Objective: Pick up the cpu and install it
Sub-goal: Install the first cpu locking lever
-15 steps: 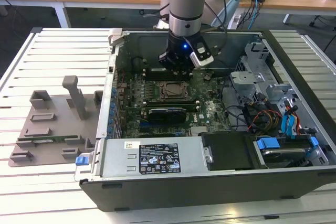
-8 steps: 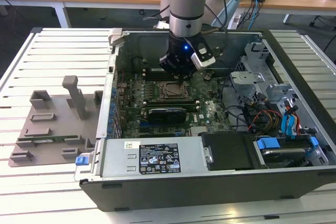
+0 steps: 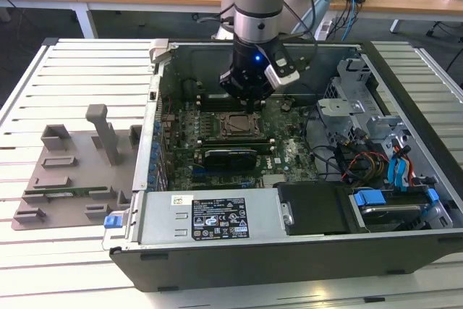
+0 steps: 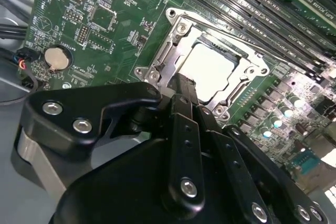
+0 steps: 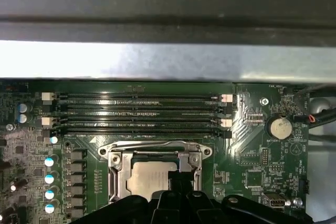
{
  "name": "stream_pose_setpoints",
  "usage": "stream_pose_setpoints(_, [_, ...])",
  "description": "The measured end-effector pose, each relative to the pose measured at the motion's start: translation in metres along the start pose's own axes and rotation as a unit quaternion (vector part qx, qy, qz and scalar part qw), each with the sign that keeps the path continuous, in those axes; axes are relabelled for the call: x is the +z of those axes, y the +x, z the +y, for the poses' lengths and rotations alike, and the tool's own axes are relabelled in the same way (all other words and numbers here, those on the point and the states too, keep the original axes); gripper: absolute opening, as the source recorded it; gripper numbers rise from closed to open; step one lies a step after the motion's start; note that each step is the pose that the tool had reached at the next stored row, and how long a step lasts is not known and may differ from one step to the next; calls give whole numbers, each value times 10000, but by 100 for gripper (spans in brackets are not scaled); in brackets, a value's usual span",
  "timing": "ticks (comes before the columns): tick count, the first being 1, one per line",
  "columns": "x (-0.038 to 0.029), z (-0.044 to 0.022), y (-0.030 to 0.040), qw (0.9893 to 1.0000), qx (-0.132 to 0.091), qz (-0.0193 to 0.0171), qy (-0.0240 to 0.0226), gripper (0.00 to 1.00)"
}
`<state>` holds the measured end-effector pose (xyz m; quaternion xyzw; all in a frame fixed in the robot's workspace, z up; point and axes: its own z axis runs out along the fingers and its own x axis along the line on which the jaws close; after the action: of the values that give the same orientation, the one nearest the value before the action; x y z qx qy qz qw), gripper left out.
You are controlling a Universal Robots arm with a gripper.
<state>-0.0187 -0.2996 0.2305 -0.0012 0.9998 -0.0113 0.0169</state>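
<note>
Your black gripper (image 3: 249,106) hangs just above the square metal-framed socket (image 3: 233,124) on the green motherboard (image 4: 105,19). Directly below its fingertips, the small flat pale silver-topped cpu (image 4: 207,66) lies seated inside that socket frame. Its fingers stand closed.

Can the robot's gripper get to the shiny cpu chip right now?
Probably yes. The gripper hangs right over the cpu, which lies in its socket; nothing sits between them in the second wrist view.

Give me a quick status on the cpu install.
Claw low over the socket. Cpu lying in socket, frame open. Nothing in the way.
</note>
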Motion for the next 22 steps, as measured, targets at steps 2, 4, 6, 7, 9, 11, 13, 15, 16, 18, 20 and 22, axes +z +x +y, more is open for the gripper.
stream_pose_setpoints(2, [-22, 0, -1, 10000, 0, 0, 3, 11])
stream_pose_setpoints(4, [-39, -1, -1, 10000, 0, 0, 7, 11])
stream_pose_setpoints(6, [-64, -2, -2, 10000, 0, 0, 13, 11])
stream_pose_setpoints(7, [-80, -2, -3, 10000, -1, 0, 17, 11])
stream_pose_setpoints(9, [-96, -2, -3, 10000, -1, 0, 23, 11])
stream_pose_setpoints(11, [-124, -3, -4, 10000, -1, 0, 35, 11])
stream_pose_setpoints(13, [-144, -3, -5, 10000, -1, 0, 41, 11])
stream_pose_setpoints(15, [-183, -4, -6, 10000, -2, 0, 51, 11])
stream_pose_setpoints(16, [-194, -4, -7, 10000, -2, 0, 53, 11])
stream_pose_setpoints(18, [-218, -5, -7, 10000, -2, 0, 60, 11])
stream_pose_setpoints(20, [-260, -6, -9, 10000, -3, 0, 73, 11])
stream_pose_setpoints(22, [-305, -7, -10, 10000, -3, 0, 86, 11])
